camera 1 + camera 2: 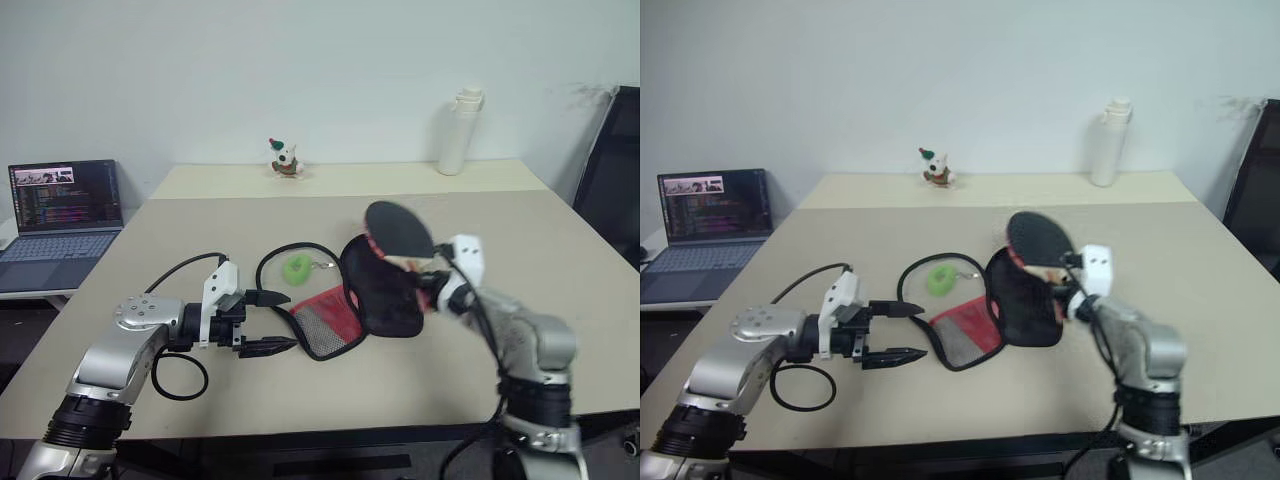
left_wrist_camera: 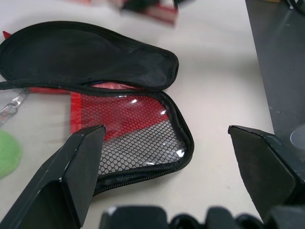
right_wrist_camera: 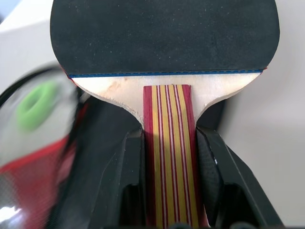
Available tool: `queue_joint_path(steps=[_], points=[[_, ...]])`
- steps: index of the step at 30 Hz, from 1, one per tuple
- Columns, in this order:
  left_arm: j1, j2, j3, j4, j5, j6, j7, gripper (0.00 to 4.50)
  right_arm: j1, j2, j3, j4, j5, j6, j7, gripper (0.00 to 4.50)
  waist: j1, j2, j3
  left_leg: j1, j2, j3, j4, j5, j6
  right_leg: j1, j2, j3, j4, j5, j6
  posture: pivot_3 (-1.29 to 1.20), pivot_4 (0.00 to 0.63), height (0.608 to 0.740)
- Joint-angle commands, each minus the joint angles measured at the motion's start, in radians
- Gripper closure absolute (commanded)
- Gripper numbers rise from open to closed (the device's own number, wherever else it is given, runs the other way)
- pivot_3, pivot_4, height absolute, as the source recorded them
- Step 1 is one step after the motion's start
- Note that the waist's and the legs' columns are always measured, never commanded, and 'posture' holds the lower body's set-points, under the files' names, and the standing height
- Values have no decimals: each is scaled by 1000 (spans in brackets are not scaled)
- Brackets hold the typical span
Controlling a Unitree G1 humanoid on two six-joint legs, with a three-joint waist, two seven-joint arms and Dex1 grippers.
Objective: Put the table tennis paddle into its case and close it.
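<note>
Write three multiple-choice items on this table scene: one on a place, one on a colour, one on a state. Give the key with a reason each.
1. Where is the round black-rubber table tennis paddle?
A. Zipped inside the pouch
B. Clamped by its striped handle in the right gripper, above the pouch
C. Beside the laptop

2. What colour is the ring charm by the black fabric zip case?
A. Green
B. Blue
C. Yellow

3. How is the case?
A. Zipped shut
B. Unzipped, flap open, mesh pocket showing
C. Rolled into a tube

Key: 
1 B, the right wrist view shows both fingers pressing the red-and-tan handle. 
2 A, the ring lies bright green on the tan table. 
3 B, the left wrist view shows the flap folded back, with the left gripper open beside it.
</note>
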Motion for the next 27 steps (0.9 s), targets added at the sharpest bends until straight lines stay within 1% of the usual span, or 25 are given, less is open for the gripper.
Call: queue_joint_path(steps=[1, 6, 12, 17, 24, 27], points=[[-7, 8, 21, -36, -19, -1, -3, 0, -9, 48, 21, -74, -11, -26, -57, 3439, 1, 0, 0, 0, 0, 0, 0, 0, 0, 0, 0, 0, 0, 0, 0, 0, 150, 740], [-12, 4, 27, -38, -22, -1, 3, 0, -11, 65, 46, 0, -33, -82, -74, 3439, 2, 0, 0, 0, -1, 0, 0, 0, 0, 0, -1, 0, -1, 0, 0, 0, 150, 740], [-26, -13, 56, -46, -50, 10, 39, 0, -7, 39, 68, 86, -64, -137, -60, 3439, -1, 0, 0, 0, 0, 0, 0, 0, 0, 0, 0, 0, -1, 0, 0, 0, 150, 740], [-37, -21, 77, -46, -69, 22, 61, 0, 8, 43, 89, 104, -74, -142, -51, 3439, -1, 0, 0, 0, 0, 0, 0, 0, 0, 0, 1, 0, -1, 0, 0, 0, 150, 740], [-33, -14, 74, -43, -67, 17, 68, 0, 30, 51, 129, 93, -77, -131, -50, 3439, -2, 0, 0, 0, 0, 0, 0, 0, 0, 0, 1, 0, -1, 0, 0, 0, 150, 740], [-30, -13, 74, -46, -67, 17, 69, 0, 35, 57, 128, 101, -81, -130, -63, 3439, -2, 0, 0, 0, 0, 0, 0, 0, 0, 0, 1, 0, -1, 0, 0, 0, 150, 740]])
